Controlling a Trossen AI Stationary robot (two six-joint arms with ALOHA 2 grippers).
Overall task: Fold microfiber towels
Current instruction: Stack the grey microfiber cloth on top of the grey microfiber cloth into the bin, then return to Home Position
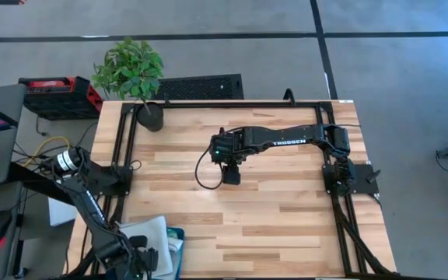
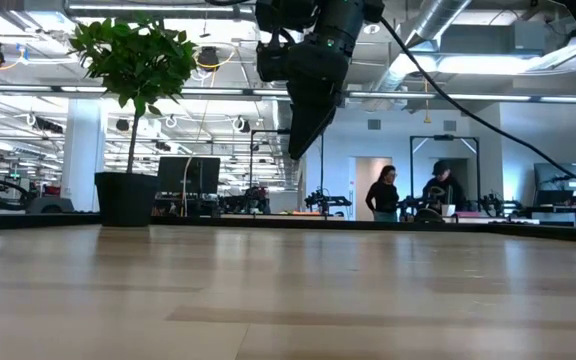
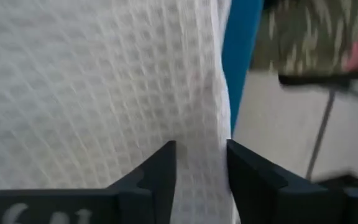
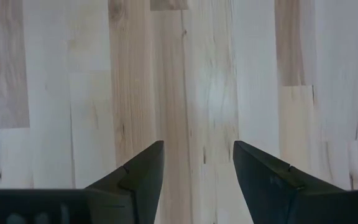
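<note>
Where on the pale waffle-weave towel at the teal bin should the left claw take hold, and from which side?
Probably its free edge, beside the teal bin, approached from above. In the left wrist view the pale towel runs down between the left claw's parted fingers, and that edge falls as a thin fold a pinch can close on. The right claw hangs open over bare table.

A robotics lab — open hall with exposed ceiling ducts (image 2: 438, 20), more robot rigs (image 2: 328, 200) behind.
</note>
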